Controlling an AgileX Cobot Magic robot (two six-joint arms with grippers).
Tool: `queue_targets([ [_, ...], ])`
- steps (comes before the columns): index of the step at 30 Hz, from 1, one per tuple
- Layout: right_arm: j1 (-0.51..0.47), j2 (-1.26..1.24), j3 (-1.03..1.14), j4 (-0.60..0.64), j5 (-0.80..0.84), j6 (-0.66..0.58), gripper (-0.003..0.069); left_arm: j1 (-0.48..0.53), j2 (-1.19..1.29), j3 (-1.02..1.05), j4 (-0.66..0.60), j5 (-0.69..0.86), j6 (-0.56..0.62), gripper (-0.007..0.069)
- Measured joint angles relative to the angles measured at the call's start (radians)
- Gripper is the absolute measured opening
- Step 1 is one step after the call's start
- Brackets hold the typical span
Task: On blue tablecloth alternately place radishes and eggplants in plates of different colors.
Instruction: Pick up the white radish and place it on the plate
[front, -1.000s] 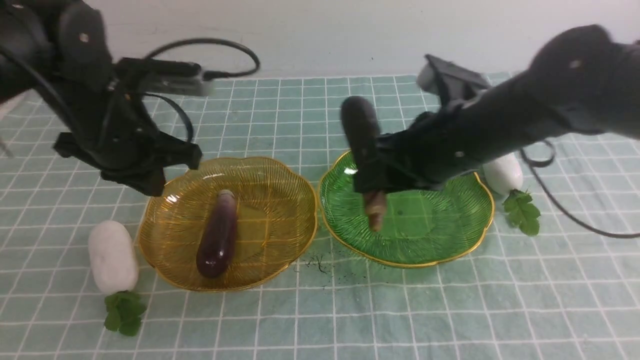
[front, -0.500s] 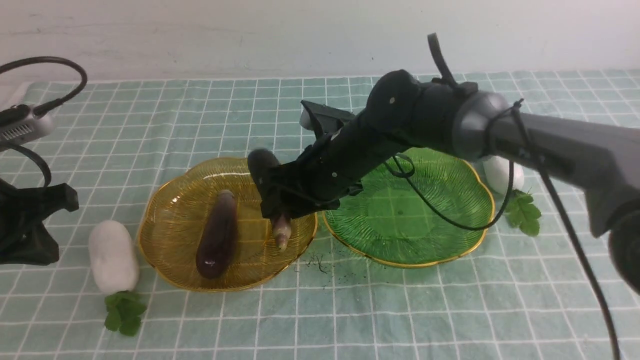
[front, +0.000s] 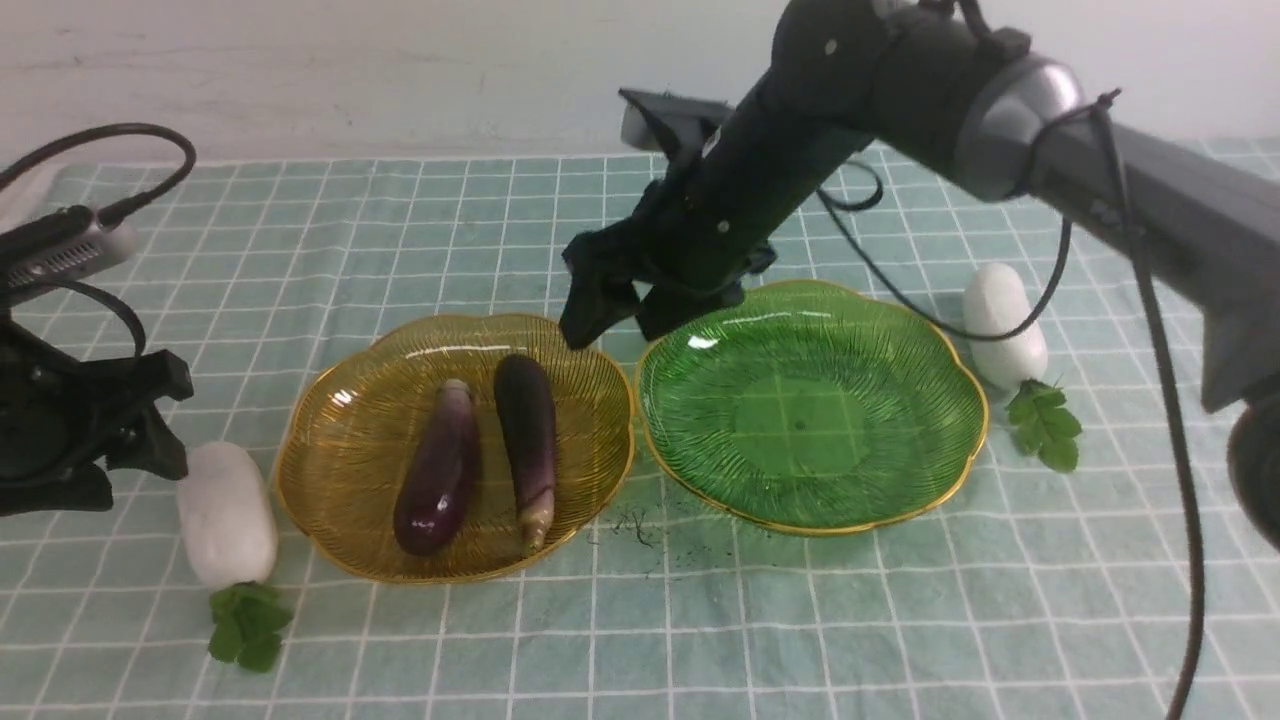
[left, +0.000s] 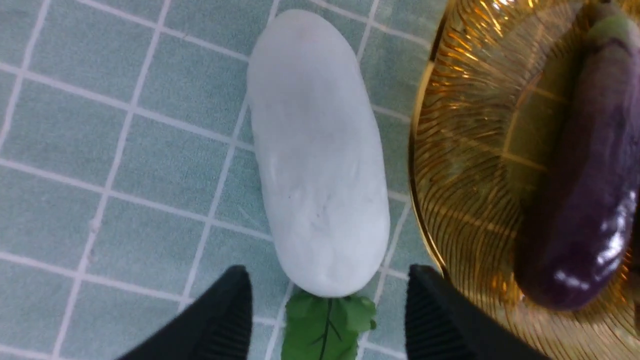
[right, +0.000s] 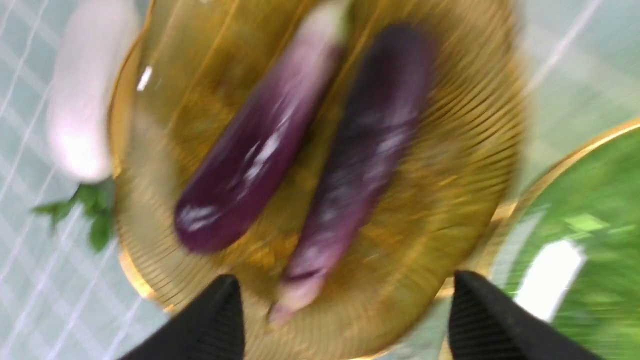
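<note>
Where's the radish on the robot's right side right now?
Front view: the right radish lies on the tablecloth beside the green plate, outside its right rim.

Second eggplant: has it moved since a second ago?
Yes. The second eggplant went left, from over the green plate into the amber plate, beside the other eggplant.

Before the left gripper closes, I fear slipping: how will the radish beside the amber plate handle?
The radish looks smooth and rounded, so it may slip or roll if nudged. It seems rigid; only its leaf tuft looks floppy.
</note>
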Motion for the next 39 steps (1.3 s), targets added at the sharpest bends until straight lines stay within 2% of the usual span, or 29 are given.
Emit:
queue_targets([
  [2, -0.004, -0.042, -0.007, -0.092, 0.013, 0.033, 0.0338, 0.0, 0.059, 0.0, -0.004, -0.039, 0.0, 0.0531],
  [5, -0.004, -0.111, -0.009, -0.163, 0.022, 0.055, 0.0193, 0.0, 0.145, 0.0, -0.017, -0.106, 0.001, 0.061],
  [8, -0.004, -0.171, -0.01, -0.191, 0.027, 0.055, 0.0096, -0.002, 0.209, -0.001, -0.044, -0.166, 0.001, 0.0622],
  [10, -0.004, -0.201, -0.01, -0.209, 0.03, 0.055, 0.0064, -0.004, 0.233, -0.002, -0.059, -0.191, 0.002, 0.0618],
  [14, -0.004, -0.223, -0.011, -0.267, 0.034, 0.055, 0.0042, -0.004, 0.267, -0.002, -0.063, -0.219, 0.004, 0.0564],
  [17, -0.01, -0.223, -0.011, -0.304, 0.038, 0.057, 0.0041, -0.004, 0.272, -0.003, -0.063, -0.218, 0.005, 0.0452],
  [23, -0.056, -0.223, -0.011, -0.385, 0.039, 0.103, 0.0041, 0.004, 0.249, -0.072, -0.024, -0.088, 0.005, 0.0447],
  [28, -0.173, -0.226, -0.011, -0.393, 0.039, 0.129, 0.0041, -0.013, 0.157, -0.21, -0.014, 0.041, 0.015, 0.0447],
  [32, -0.287, -0.235, -0.011, -0.363, 0.039, 0.131, 0.0041, -0.093, 0.104, -0.308, -0.051, 0.081, 0.065, 0.0447],
  [38, -0.422, -0.243, 0.044, -0.324, 0.037, 0.132, 0.0054, -0.305, 0.111, -0.433, -0.154, 0.086, 0.099, 0.0447],
  [39, -0.439, -0.243, 0.062, -0.321, 0.037, 0.132, 0.0061, -0.374, 0.13, -0.46, -0.179, 0.069, 0.103, 0.0447],
])
